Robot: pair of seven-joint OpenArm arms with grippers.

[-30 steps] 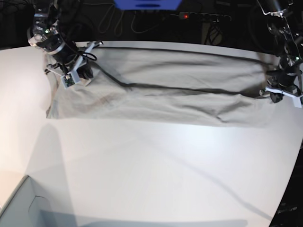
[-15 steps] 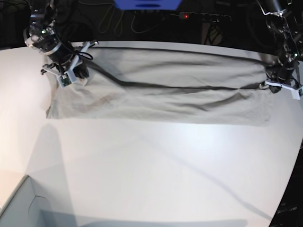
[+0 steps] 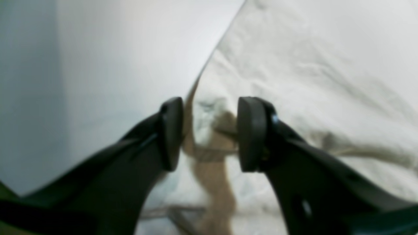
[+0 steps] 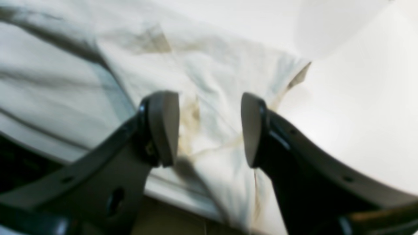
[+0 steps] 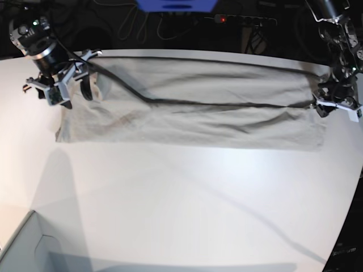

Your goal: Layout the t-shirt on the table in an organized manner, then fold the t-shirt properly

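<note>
The beige-grey t-shirt [image 5: 193,107] lies as a long folded band across the far half of the white table [image 5: 181,198], with a dark crease along its length. My right gripper [image 5: 72,93] is open at the band's left end, and the wrist view shows its jaws [image 4: 210,127] spread above wrinkled cloth [image 4: 212,71] without pinching it. At the shirt's right end my left gripper [image 5: 332,109] is also open. Its pads [image 3: 209,130] straddle a small raised bunch at the shirt's edge [image 3: 310,65], beside bare table [image 3: 114,49].
A grey box corner [image 5: 22,243] sits at the near left. Behind the table's far edge are dark cables, a power strip with a red light [image 5: 244,20] and a blue object [image 5: 176,4]. The table's curved edge runs down the right side.
Both grippers have gone from shut on the shirt's ends to open, letting the cloth go. The right gripper has moved left and up. The shirt lies flatter.
</note>
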